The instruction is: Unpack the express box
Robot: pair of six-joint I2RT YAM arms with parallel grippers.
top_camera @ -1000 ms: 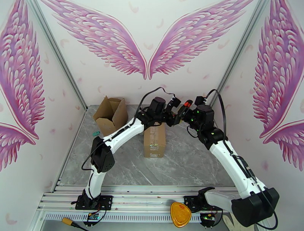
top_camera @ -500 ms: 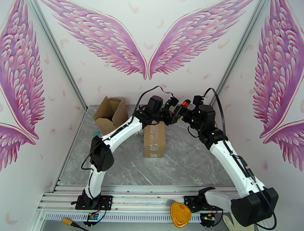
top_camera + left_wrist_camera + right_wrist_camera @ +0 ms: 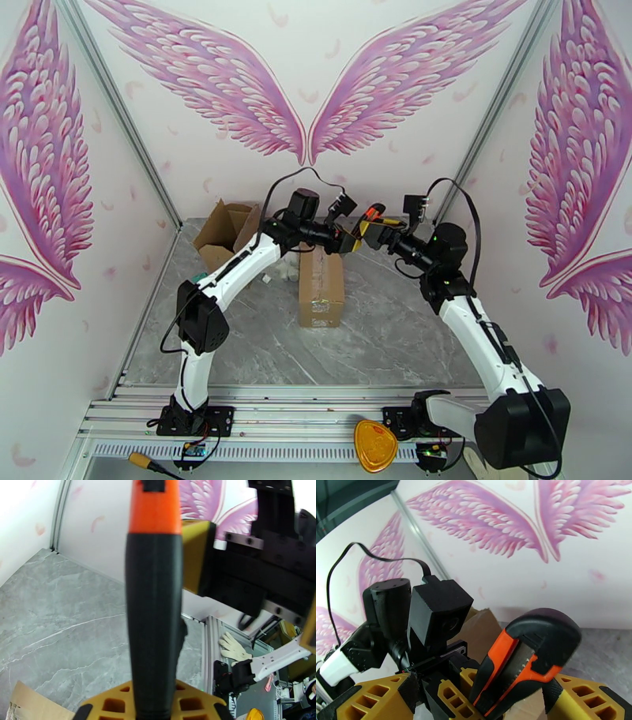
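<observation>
A grey marbled worktop (image 3: pixel 379 339) sits between white walls painted with pink feathered wings (image 3: pixel 237 87). At 6 o'clock, on the slotted metal rails (image 3: pixel 300 418) along its near edge, lies a rounded orange-yellow plastic piece (image 3: pixel 374 446). A white glove (image 3: pixel 233 647) lies just beside the rails

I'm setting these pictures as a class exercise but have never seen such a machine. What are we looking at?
The left arm and right arm are white jointed robots bolted to the metal rails along the near edge of a grey marble table. One picture looks down from above; the others come from a camera on each wrist. On the table stand a taped brown cardboard box and, at the back, an open cardboard box. The left gripper is shut on an orange-and-black utility knife; the right gripper's yellow fingers stand open around it.
</observation>
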